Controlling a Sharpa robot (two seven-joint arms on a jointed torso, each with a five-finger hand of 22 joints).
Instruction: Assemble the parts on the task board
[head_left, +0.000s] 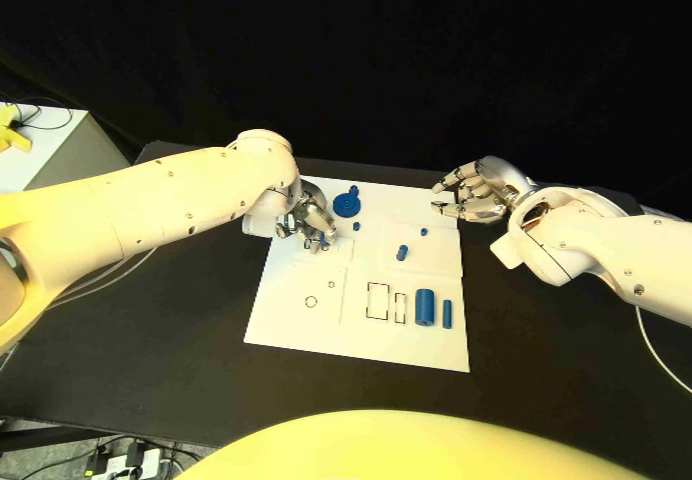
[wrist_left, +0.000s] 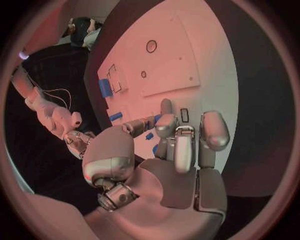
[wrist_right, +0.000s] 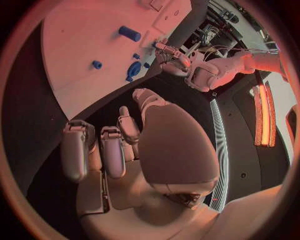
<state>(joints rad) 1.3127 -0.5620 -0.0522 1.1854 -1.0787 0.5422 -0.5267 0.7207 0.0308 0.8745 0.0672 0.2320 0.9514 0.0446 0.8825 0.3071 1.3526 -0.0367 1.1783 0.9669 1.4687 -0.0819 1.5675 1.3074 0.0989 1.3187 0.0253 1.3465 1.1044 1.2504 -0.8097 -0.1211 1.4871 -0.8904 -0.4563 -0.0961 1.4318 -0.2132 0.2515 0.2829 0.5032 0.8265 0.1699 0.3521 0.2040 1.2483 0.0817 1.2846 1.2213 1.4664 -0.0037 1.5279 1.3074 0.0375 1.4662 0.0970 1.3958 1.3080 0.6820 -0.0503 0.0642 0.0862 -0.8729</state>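
The white rectangular task board (head_left: 296, 320) lies in the middle of the black desk (head_left: 144, 370). The left hand (head_left: 306, 222) rests over the board's upper left corner, fingers curled downward; whether it grips anything cannot be told. Just right of it sits a round blue gear-like part (head_left: 346, 205). The right hand (head_left: 476, 192) hovers beyond the board's upper right corner, fingers loosely curled and apart, holding nothing. A thick blue cylinder (head_left: 426, 306) and a thinner blue pin (head_left: 449, 313) lie at the board's lower right, beside rectangular outlines.
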